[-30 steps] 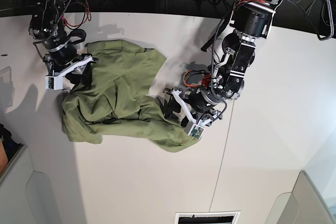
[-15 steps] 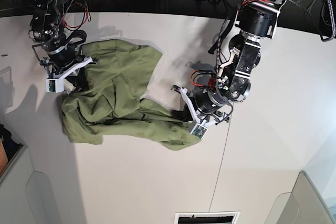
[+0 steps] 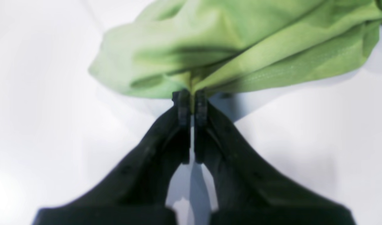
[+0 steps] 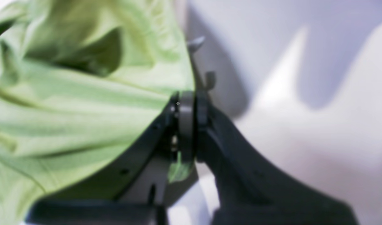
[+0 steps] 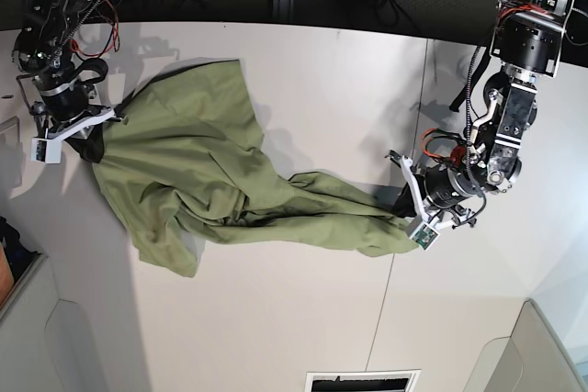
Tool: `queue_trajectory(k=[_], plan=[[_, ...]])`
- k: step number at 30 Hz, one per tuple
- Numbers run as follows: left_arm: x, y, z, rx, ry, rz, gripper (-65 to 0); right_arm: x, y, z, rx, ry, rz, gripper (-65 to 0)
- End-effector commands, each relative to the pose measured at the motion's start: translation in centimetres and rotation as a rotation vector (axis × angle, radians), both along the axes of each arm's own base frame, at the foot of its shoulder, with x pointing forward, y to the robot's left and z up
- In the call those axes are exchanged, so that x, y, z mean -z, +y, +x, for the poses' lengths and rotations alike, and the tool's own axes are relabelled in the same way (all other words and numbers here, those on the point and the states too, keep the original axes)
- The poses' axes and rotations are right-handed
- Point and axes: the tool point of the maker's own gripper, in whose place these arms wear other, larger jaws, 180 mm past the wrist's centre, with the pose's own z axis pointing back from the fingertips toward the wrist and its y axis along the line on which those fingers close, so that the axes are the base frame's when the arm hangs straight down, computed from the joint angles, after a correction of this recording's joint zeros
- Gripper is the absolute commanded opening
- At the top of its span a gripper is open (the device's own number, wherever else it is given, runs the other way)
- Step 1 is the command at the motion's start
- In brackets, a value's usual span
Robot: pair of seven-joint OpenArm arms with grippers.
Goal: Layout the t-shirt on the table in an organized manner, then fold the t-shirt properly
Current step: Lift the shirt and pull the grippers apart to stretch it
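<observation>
Olive t-shirt [image 5: 211, 181], wrinkled (soft cloth), stretched

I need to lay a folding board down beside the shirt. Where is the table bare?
Bare table lies below the t-shirt, and between its upper edge and the left tool. The strip between both tools is crowded with stretched cloth; right tool grips its other end.

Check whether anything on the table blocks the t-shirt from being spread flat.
Nothing visible does. The t-shirt is stretched between the left tool and the right tool, both shut on its cloth, and the white table around it shows no other objects.
</observation>
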Motion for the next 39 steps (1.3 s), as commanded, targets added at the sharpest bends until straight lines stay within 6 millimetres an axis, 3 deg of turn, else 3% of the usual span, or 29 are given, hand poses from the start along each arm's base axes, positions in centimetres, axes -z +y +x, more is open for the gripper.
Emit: queue_trajectory(k=[1,5,10,12,15,18,21,24,26,32,36,37,39], plan=[[-2.0,1.1,1.2,-0.008,-0.053,0.007,-65.0,-2.1,-1.0,1.0,0.005,-0.071,-0.013,-65.0],[-1.8,3.0,0.4,-0.006,0.005,0.026,-65.0,-2.8,-2.3,1.1,0.022,-0.08,-0.028,-65.0],[-0.6,2.2,-3.8,0.146,0.228,-0.047,-65.0,-3.2,-3.2,1.1,0.021,-0.081,-0.054,-65.0],[-0.8,2.6,-4.5,0.136,0.28,-0.087,-65.0,-3.3,-3.5,1.1,0.021,-0.08,-0.066,-65.0],[-1.5,4.1,-4.7,0.118,0.289,-0.096,-54.1,-3.4,-4.0,1.1,0.043,-0.078,-0.073,-65.0],[-2.0,5.9,-4.8,0.102,0.29,-0.06,-49.5,-3.4,-4.7,1.0,0.076,-0.076,-0.074,-65.0],[-2.3,7.0,-4.7,0.087,0.284,-0.039,-48.4,-3.6,-5.0,1.1,0.085,-0.084,-0.075,-50.4],[-2.8,7.7,-4.1,0.034,0.266,-0.053,-36.6,-3.6,-4.6,1.1,0.083,-0.081,-0.035,-39.7],[-3.1,7.3,-4.0,0.028,0.267,-0.094,-31.7,-3.3,-4.0,0.9,0.072,-0.057,0.006,-39.2],[-4.0,3.2,-4.0,0.109,0.245,-0.206,-31.7,-5.2,-1.1,0.9,-0.054,-0.064,0.052,-39.2],[-3.4,0.6,-3.3,0.102,0.229,-0.24,-31.7,-6.7,1.2,0.9,-0.154,-0.096,0.114,-40.2],[-3.1,0.0,-3.1,0.09,0.226,-0.243,-31.7,-6.7,1.5,0.9,-0.157,-0.097,0.127,-43.4],[-2.6,-1.4,-2.9,0.086,0.225,-0.254,-31.7,-6.3,2.2,0.8,-0.161,-0.089,0.142,-56.2]])
